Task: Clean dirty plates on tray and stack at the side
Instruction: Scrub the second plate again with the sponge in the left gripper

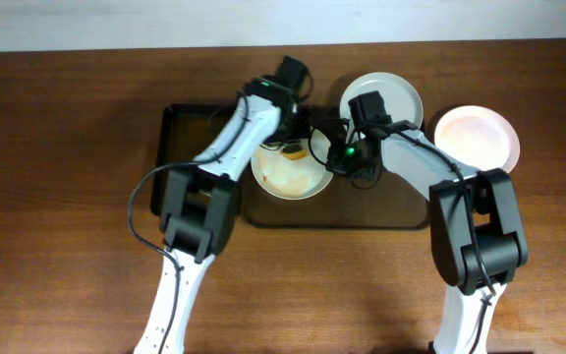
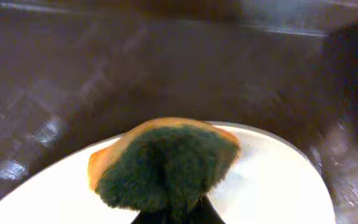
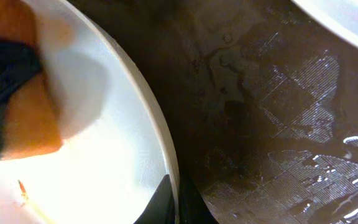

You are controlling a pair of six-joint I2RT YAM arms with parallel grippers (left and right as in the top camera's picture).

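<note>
A dirty white plate (image 1: 288,175) sits on the dark tray (image 1: 190,167). My left gripper (image 1: 288,146) is shut on an orange sponge with a green scrub side (image 2: 166,163) and presses it on the plate (image 2: 272,180). My right gripper (image 1: 334,157) is shut on the plate's right rim (image 3: 166,168), one finger inside and one outside. The sponge also shows in the right wrist view (image 3: 30,118), with food smears on the plate below it. A white plate (image 1: 391,93) lies at the tray's back right. A pinkish plate (image 1: 476,138) lies on the table right of the tray.
The tray floor is wet and textured (image 3: 291,124). The wooden table (image 1: 67,246) surrounds the tray. The edge of the back plate shows in the right wrist view (image 3: 347,25).
</note>
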